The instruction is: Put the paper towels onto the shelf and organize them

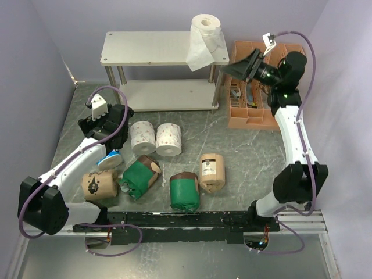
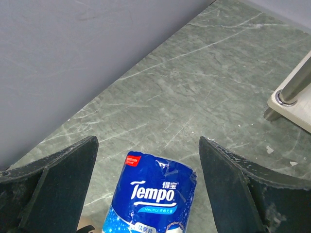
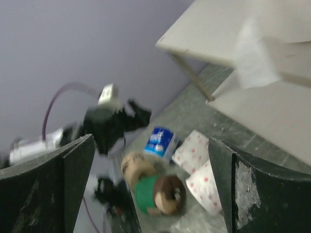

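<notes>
The bench is carrying the shelf at upper middle, one white roll sitting on its top board's right end. The right arm is holding its jaws wide and empty at upper right. The left arm is spreading its jaws, empty, above the blue-wrapped roll, low in its wrist view. That roll is probably light, squashy and slick in its film, best pinched gently across its middle.
</notes>
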Controlling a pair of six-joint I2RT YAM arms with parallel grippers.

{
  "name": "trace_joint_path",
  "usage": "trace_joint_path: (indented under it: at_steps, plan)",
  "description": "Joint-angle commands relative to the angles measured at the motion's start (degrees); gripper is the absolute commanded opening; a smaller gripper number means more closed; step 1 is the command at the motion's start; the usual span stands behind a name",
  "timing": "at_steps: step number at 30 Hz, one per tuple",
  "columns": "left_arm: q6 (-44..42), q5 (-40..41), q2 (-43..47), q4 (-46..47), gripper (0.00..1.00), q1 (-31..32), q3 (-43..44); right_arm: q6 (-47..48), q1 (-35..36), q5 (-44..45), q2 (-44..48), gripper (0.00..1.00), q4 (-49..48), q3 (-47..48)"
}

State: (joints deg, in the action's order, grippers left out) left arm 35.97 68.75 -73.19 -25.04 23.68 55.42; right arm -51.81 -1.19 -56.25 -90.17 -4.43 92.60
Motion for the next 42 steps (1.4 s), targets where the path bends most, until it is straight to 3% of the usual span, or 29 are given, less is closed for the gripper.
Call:
trace_joint_path:
  at_steps: [1, 3, 5, 6, 7, 8, 9, 11, 14, 18, 23, 27, 29, 33, 34, 37, 42]
  plan:
    - [0.4, 1.2, 0.0, -0.2, 0.96, -0.3, 0.9, 2.5, 0.7, -22.8, 2.0, 1.00, -25.5, -11.5]
    - [-0.6, 1.0, 0.5, 1.0, 0.96, -0.3, 0.4, -1.5, 0.8, -23.6, 2.9, 1.00, -37.0, -19.6]
    - [-1.7, 0.5, 1.0, 2.1, 0.96, -0.4, 0.1, 2.9, 1.4, -23.7, 4.8, 1.00, -37.5, -26.2]
    - [-2.0, 0.3, 1.1, 2.5, 0.96, -0.4, 0.0, 11.0, 3.2, -24.2, 5.5, 1.00, -30.0, -26.2]
    - [-2.1, 0.2, 1.2, 2.6, 0.96, -0.4, 0.0, 28.6, 6.3, -20.3, 6.2, 1.00, -2.2, -22.2]
    - [-1.8, 0.4, 1.2, 2.4, 0.96, -0.4, 0.0, 51.1, 10.7, -9.4, 6.0, 1.00, 13.5, -15.9]
    - [-1.6, 0.4, 1.2, 2.3, 0.96, -0.4, -0.1, 64.7, 18.5, 4.4, 5.1, 1.00, 31.4, -12.1]
    - [-1.6, 0.0, 1.2, 2.6, 0.96, -0.4, -0.1, 74.2, 30.9, 27.3, 3.0, 1.00, 36.2, -11.1]
    - [-1.6, -0.3, 1.5, 2.6, 0.96, -0.5, 0.0, 76.8, 37.3, 37.8, 2.3, 1.00, 32.3, -16.6]
    - [-1.9, 0.6, 2.1, 2.8, 0.96, -0.6, -0.5, 78.3, 39.8, 41.6, 3.4, 0.99, 24.3, -24.4]
    - [-2.3, 1.7, 3.6, 3.5, 0.96, -0.6, -0.7, 78.3, 41.6, 42.2, -1.7, 0.69, 25.3, -25.5]
    - [0.0, 5.3, 6.0, 2.2, 0.96, -1.0, -1.2, 78.6, 43.1, 44.5, -4.1, 0.63, 23.5, -26.5]
    - [14.5, 11.1, 8.1, -8.0, 0.96, -1.2, 0.5, 78.1, 43.6, 44.4, -4.2, 0.63, 21.9, -26.9]
    - [66.7, 19.1, 10.1, -49.8, 0.96, -1.2, 5.2, 77.2, 44.8, 45.7, -5.7, 0.65, 20.6, -25.9]
    - [73.8, 20.4, 10.6, -55.0, 0.96, -1.2, 4.8, 77.2, 45.1, 46.2, -6.4, 0.65, 20.7, -25.3]
    - [67.6, 21.9, 12.4, -51.0, 0.96, -1.3, 3.8, 76.9, 45.8, 49.2, -8.1, 0.64, 19.8, -24.1]
    - [64.2, 21.3, 11.7, -48.6, 0.96, -1.2, 3.8, 76.7, 46.5, 50.1, -10.3, 0.64, 18.4, -22.9]
